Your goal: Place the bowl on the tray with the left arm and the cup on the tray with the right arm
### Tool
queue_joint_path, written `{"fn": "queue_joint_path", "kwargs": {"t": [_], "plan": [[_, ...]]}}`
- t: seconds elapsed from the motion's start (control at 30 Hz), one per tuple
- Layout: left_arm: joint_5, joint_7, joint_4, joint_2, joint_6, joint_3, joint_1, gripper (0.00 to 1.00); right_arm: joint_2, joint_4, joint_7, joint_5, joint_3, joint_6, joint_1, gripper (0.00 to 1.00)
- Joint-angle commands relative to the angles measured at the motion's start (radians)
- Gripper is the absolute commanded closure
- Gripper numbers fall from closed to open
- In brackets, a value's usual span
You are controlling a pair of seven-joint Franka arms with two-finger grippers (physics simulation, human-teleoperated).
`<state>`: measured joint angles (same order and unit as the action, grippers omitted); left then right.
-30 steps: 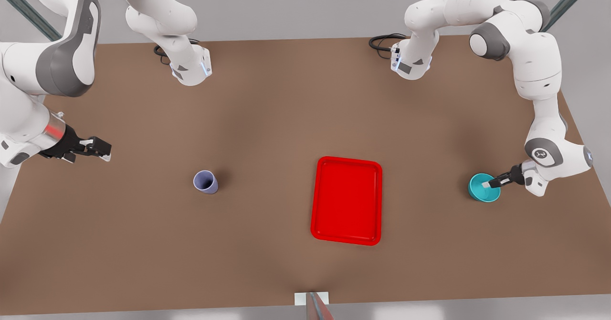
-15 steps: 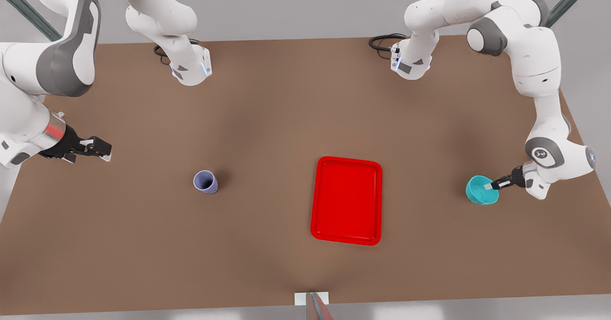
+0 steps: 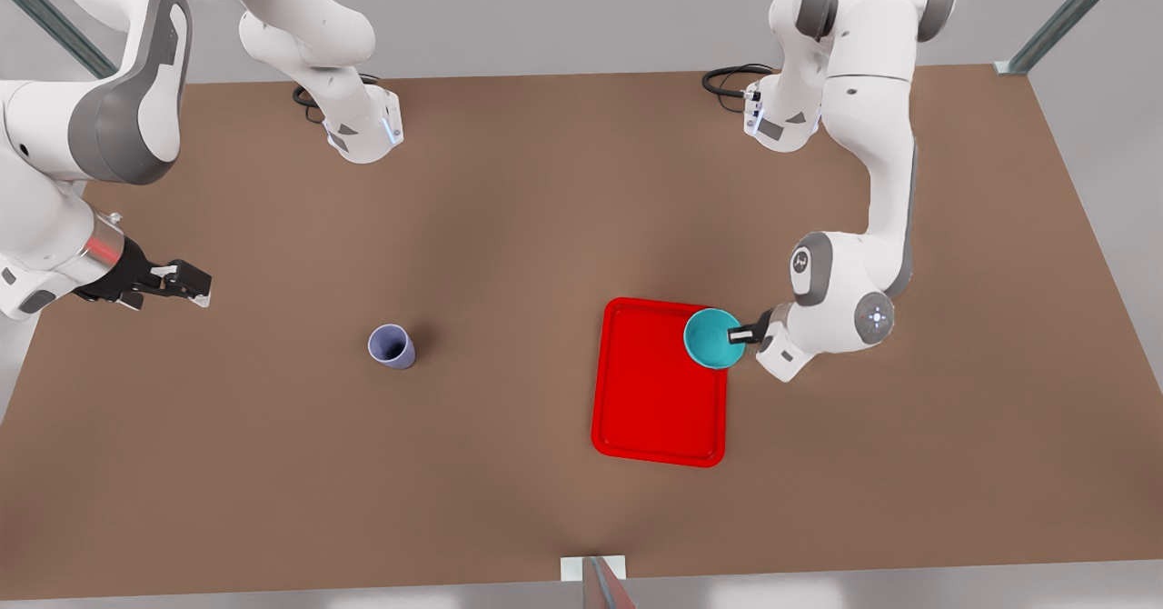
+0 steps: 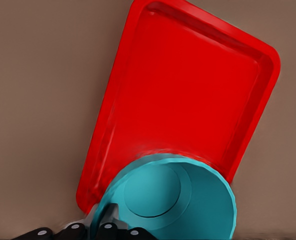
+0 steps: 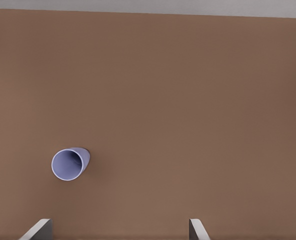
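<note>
Left pincer (image 3: 747,334) clamped on bowl (image 3: 712,338) rim over tray (image 3: 659,409) far-right corner; carry further inward, lower level, then release; right pincer (image 3: 186,284) waits open, empty, left of cup (image 3: 392,346).

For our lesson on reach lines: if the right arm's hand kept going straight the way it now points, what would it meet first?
Probably the tabletop: the right hand, open, points down, and that line meets bare table left of the cup. Its height is unclear.

The teal bowl (image 3: 713,339) is hanging over the red tray's (image 3: 654,409) far corner, gripped at its rim. The lavender cup (image 3: 391,346) is standing upright on the table, well apart.
</note>
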<state>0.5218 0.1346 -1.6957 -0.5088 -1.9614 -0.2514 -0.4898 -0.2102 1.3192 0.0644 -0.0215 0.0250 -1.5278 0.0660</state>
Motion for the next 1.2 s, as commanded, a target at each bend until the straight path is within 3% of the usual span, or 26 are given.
{"fn": "queue_joint_path", "kwargs": {"t": [0.0, 0.43, 0.47, 0.53, 0.57, 0.67, 0.73, 0.8, 0.87, 1.0, 1.03, 1.17], "plan": [[0.043, -0.001, -0.005, 0.0, 0.002, 0.0, -0.003, 0.79, 0.0, 0.0, 0.0, 0.0, 0.0, 0.0, 0.0, 0.0], [0.052, 0.0, -0.022, -0.093, -0.073, 0.011, -0.084, 0.76, 0.0, 0.0, -0.002, 0.002, 0.001, 0.0, 0.0, 0.0], [0.052, -0.001, -0.022, -0.099, -0.076, 0.011, -0.084, 0.54, 0.0, 0.0, -0.002, 0.002, 0.001, 0.0, 0.0, 0.0], [0.053, -0.003, -0.021, -0.1, -0.083, 0.011, -0.084, 0.26, 0.0, 0.0, -0.002, 0.002, 0.001, 0.0, -0.002, 0.0], [0.053, -0.003, -0.021, -0.103, -0.09, 0.012, -0.085, 0.19, 0.0, 0.0, -0.002, 0.002, 0.001, 0.0, 0.0, 0.0], [0.047, -0.015, -0.021, -0.097, -0.082, 0.009, -0.082, 0.1, 0.0, 0.0, -0.002, 0.002, 0.001, 0.0, -0.002, 0.0], [-0.089, -0.015, -0.009, -0.053, -0.028, -0.005, -0.07, 0.01, 0.0, 0.0, -0.002, 0.002, 0.003, 0.0, -0.002, 0.0], [-0.152, -0.015, 0.065, -0.008, 0.11, -0.077, -0.069, 0.01, 0.0, -0.002, -0.009, 0.003, 0.009, -0.002, -0.011, 0.0], [-0.387, -0.052, 0.201, 0.068, 0.294, -0.092, 0.014, 0.01, -0.001, -0.009, -0.003, 0.006, 0.012, -0.006, -0.014, 0.0], [-0.52, -0.339, 0.2, 0.222, 0.334, -0.069, 0.109, 0.0, -0.053, -0.018, -0.008, 0.002, 0.114, -0.025, -0.025, 0.0], [-0.507, -0.326, 0.2, 0.245, 0.337, -0.063, 0.123, 0.0, -0.15, -0.028, 0.0, -0.005, 0.127, -0.025, -0.061, 0.0], [-0.482, -0.328, 0.202, 0.262, 0.335, -0.066, 0.148, 0.0, -0.192, -0.034, -0.014, -0.006, 0.15, -0.034, -0.066, 0.0]]}}
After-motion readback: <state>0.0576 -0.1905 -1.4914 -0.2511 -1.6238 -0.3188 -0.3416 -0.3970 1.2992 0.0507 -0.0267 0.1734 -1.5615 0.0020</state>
